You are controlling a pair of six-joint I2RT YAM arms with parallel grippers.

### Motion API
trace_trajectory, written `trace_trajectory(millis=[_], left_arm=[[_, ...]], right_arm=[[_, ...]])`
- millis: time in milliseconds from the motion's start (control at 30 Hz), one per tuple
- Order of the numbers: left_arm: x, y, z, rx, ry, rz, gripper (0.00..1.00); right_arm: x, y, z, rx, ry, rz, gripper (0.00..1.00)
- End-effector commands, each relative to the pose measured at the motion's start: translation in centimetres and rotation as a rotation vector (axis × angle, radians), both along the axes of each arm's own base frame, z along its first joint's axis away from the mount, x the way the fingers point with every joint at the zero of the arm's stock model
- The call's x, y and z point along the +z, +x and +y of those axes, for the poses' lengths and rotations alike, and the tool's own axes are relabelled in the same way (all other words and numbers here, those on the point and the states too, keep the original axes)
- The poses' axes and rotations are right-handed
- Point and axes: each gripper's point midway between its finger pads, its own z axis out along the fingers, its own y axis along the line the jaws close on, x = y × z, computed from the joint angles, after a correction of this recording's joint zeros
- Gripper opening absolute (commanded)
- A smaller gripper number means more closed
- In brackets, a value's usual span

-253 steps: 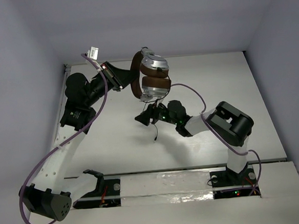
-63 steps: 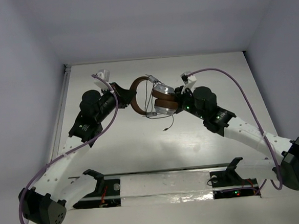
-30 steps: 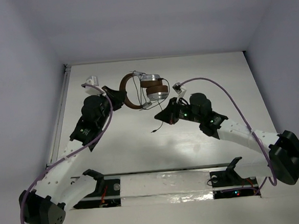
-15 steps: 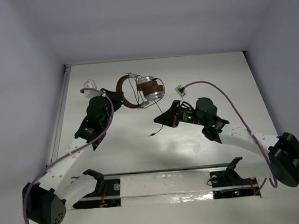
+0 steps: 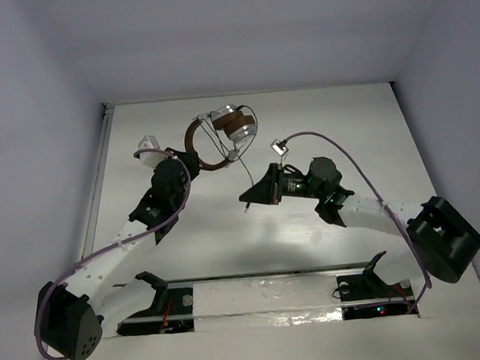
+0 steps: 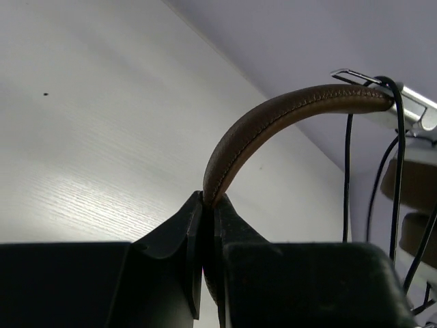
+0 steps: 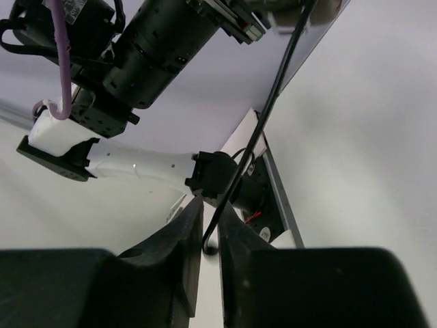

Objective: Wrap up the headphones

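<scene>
**A:** Where are the headphones (image 5: 224, 132) sitting?

**B:** Upper centre of the overhead view, apparently lifted off the counter (image 5: 361, 138). The left end effector (image 6: 208, 205) is pressed together on the brown headband (image 6: 273, 113), low on its arc. The right end effector (image 7: 208, 215), just right of centre in that view, pinches the thin black cord (image 7: 276, 96) close to its free end.

**A:** How should the next turn go on?

**B:** My judgement is to use light, steady tension. Carry the cord round the ear cups (image 5: 234, 124) so it lies beside the strands already crossing them. The left side should hold the band firm, not tug. If the cord goes slack, the loops will likely slide off.

**A:** Why slide?

**B:** The cups look like hard, smooth silver-grey shells, and the cord is thin and limp. The brown pads seem softer and should grip better. The headband is a stitched, leather-like strip, narrow and stiffly curved, so the hold on it is slim. The counter is pale with a faint grain.
</scene>
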Motion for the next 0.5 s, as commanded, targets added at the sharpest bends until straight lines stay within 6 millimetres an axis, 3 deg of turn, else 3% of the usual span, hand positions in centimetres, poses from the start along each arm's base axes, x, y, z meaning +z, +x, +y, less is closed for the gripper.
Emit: trace_trajectory(millis=[0, 167, 200, 233, 267, 467], left_arm=[[4.5, 1.0, 1.0, 0.117, -0.077, -0.134, 0.0], [3.7, 1.1, 0.7, 0.118, -0.071, -0.123, 0.0], [3.7, 0.9, 0.4, 0.109, -0.073, -0.123, 0.0], [3.8, 0.9, 0.4, 0.106, -0.074, -0.125, 0.0], [3.9, 0.8, 0.4, 0.107, -0.073, -0.128, 0.0], [3.6, 0.3, 0.4, 0.104, -0.041, -0.119, 0.0]], right_arm=[[3.0, -1.4, 0.5, 0.072, 0.095, -0.057, 0.21], [2.9, -1.3, 0.3, 0.03, 0.116, -0.053, 0.27], [2.9, -1.1, 0.3, 0.019, 0.117, -0.065, 0.23], [2.8, -0.8, 0.3, 0.003, 0.113, -0.068, 0.09], [2.2, -0.5, 0.3, -0.015, 0.091, -0.056, 0.03], [2.7, 0.5, 0.1, -0.082, 0.079, -0.087, 0.0]])
